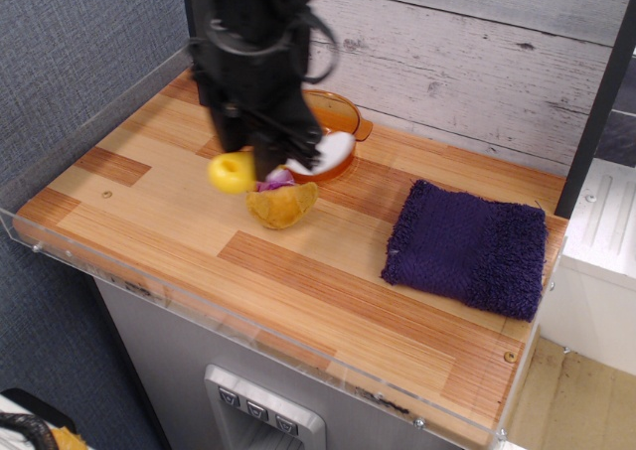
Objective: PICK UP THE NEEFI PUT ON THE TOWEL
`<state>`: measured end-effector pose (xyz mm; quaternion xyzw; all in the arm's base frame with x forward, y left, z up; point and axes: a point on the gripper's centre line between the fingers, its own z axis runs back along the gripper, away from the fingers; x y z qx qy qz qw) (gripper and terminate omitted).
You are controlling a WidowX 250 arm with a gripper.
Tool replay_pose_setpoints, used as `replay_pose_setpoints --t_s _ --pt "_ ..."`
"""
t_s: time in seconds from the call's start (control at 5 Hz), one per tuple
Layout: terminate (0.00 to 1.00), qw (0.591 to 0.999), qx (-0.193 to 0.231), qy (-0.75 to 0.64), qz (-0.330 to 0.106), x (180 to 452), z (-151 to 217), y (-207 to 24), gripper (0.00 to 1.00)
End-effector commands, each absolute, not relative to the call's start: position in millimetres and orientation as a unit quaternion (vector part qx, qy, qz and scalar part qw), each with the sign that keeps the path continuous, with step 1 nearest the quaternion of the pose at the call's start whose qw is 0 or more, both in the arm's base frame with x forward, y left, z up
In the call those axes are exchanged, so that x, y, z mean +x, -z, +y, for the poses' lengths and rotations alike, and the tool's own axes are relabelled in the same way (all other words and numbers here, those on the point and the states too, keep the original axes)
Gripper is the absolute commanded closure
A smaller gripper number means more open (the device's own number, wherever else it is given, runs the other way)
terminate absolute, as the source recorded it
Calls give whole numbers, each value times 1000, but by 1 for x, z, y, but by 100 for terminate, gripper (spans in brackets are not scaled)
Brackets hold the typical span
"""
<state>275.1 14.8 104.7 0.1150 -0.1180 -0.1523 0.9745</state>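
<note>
My black gripper (251,157) is shut on the toy knife (235,172) and holds it in the air above the left-middle of the table. Its yellow handle sticks out to the left and its white rounded blade (328,152) sticks out to the right, in front of the orange pot. The dark purple towel (467,246) lies flat at the right of the table, well to the right of the gripper.
A tan lump topped with purple (282,202) sits just below the gripper. The orange pot (343,122) stands behind it by the plank wall, mostly hidden by the arm. A clear acrylic rim (248,326) runs along the table's front edge.
</note>
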Motion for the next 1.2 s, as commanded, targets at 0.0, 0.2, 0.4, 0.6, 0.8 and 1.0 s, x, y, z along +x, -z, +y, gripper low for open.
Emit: replay_pose_setpoints --t_s 0.0,0.2,0.4,0.6,0.8,1.0 --pt "0 961 87 233 -121 289 -25 -96 100" --pt "0 937 77 323 -106 299 -49 -89 100" --pt "0 920 65 372 -108 302 -65 -87 100" --pt "0 917 62 381 -105 308 -71 -82 100" --pt "0 927 60 356 -106 312 -68 -79 100" --pt "0 940 55 326 -86 307 -52 -75 0"
